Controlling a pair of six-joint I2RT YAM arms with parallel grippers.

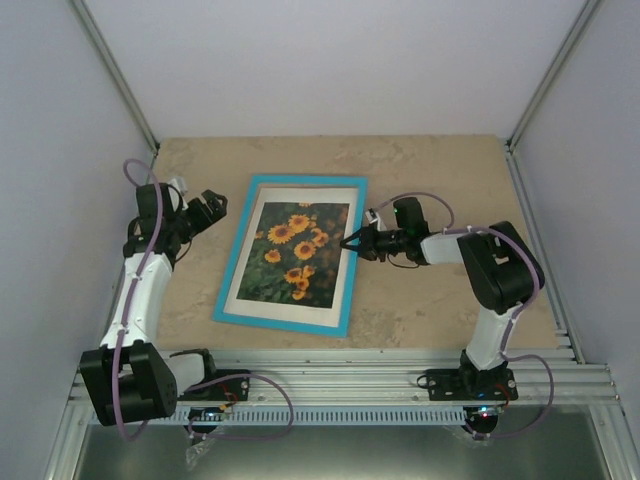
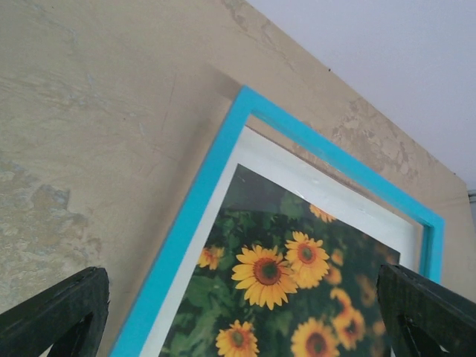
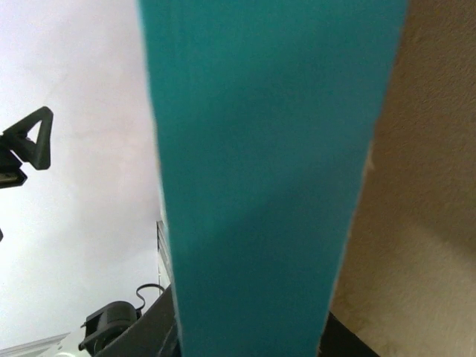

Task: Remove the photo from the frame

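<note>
The frame (image 1: 228, 268), thin turquoise border up, is held raised near the middle of the table. Inside it the photo (image 1: 296, 252) of orange-yellow blooms on dark leaves sits within a white surround (image 2: 327, 193). My right gripper (image 1: 352, 242) is at the frame's right edge, shut on the turquoise border (image 3: 260, 186), which fills the space between its dark fingers (image 3: 149, 331). My left gripper (image 1: 210, 208) hovers open just off the frame's far left corner, touching nothing. In the left wrist view, the frame corner (image 2: 195, 208) and the photo (image 2: 268, 275) show between its wide-apart fingers (image 2: 63, 312).
The beige stone-patterned table (image 1: 430, 170) is enclosed by pale walls at the back and both sides. A slotted metal rail (image 1: 340, 375) with both arm bases runs along the near edge. Purple cables loop around both arms.
</note>
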